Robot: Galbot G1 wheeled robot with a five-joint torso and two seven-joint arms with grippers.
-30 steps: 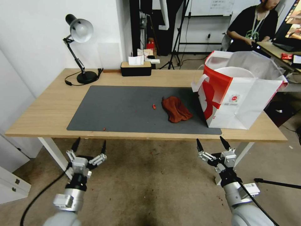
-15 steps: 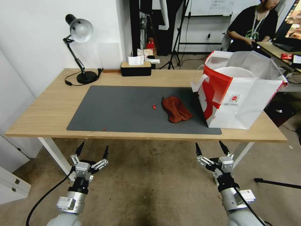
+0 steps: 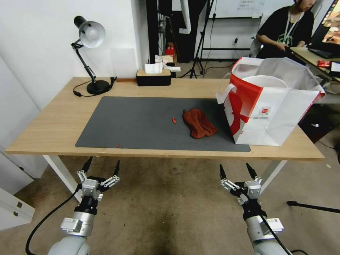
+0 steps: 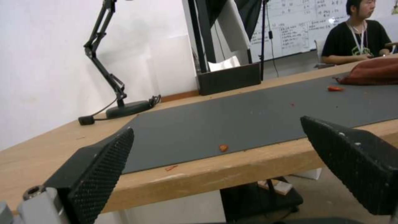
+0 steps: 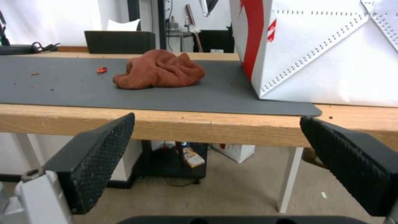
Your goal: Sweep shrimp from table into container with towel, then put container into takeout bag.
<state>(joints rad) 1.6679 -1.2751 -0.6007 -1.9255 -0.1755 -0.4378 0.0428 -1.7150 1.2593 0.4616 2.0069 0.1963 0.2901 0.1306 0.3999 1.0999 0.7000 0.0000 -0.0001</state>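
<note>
Both hands, left [image 3: 101,167] and right [image 3: 235,172], hanging released below the counter [image 3: 56,127] edge; towel [image 3: 199,123] crumpled beside the bag [image 3: 272,117], container [image 3: 265,81] inside, nearer the right.

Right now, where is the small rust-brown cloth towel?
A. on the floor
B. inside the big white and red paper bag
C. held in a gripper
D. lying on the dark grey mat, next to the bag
D: the small rust-brown cloth towel lies crumpled on the dark grey mat, beside the big white and red paper takeout bag, with both grippers below the table edge.
</note>
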